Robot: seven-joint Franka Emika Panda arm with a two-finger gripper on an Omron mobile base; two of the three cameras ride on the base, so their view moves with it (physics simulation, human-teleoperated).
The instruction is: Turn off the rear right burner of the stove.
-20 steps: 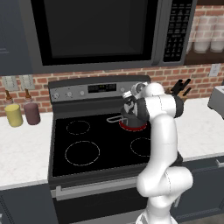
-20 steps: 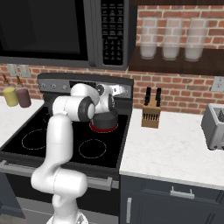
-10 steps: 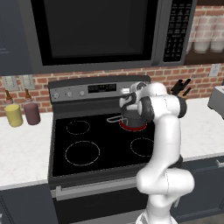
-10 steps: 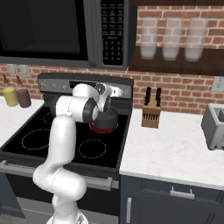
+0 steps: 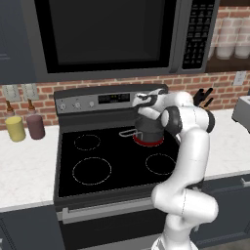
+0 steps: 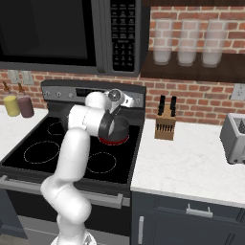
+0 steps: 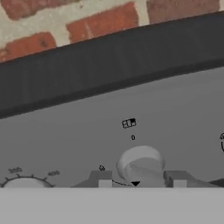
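Claw (image 7: 139, 183) spread open either side of a round knob (image 7: 141, 162) on the stove (image 5: 102, 168) control panel (image 7: 109, 131). Below that panel, the rear right burner (image 5: 148, 141) glows red under a dark pot (image 5: 149, 128), its handle pointing left.

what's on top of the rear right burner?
A small dark grey saucepan with a thin handle sits on the red-glowing rear right burner of the black glass stove. The pan base covers most of the zone; its inside can only partly be seen, as the white arm blocks some of it.
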